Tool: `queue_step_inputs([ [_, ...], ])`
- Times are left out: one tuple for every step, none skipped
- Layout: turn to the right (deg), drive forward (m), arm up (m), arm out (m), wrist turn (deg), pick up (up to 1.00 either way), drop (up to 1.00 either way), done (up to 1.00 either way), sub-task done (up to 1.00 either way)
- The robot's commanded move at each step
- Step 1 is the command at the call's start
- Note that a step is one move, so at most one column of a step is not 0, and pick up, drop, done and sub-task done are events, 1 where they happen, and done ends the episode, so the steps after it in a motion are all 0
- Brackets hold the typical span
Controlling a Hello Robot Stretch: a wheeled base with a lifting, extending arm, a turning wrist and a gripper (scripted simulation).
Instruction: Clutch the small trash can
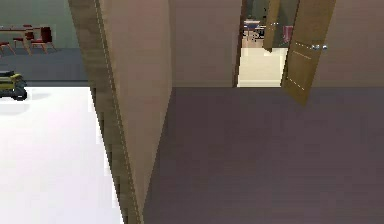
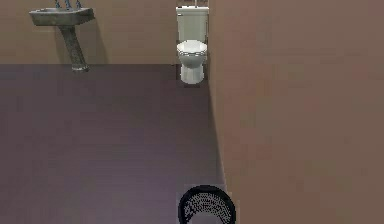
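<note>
Nearby stand 1 dark trash can (image 2: 207, 207), 1 toilet (image 2: 191, 52) and 1 sink (image 2: 66, 20).

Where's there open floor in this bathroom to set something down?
Widest bare stretch: the dark floor between the sink, the toilet and the mesh trash can. Tightest along the wall beside the toilet and can.
</note>
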Motion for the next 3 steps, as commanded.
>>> queue_step_inputs([
  [0.0, 0.00, 0.00, 0.00, 45.0, 0.00, 0.00, 0.00, 0.00],
  [0.0, 0.00, 0.00, 0.00, 45.0, 0.00, 0.00, 0.00, 0.00],
  [0.0, 0.00, 0.00, 0.00, 27.0, 0.00, 0.00, 0.00, 0.00],
])
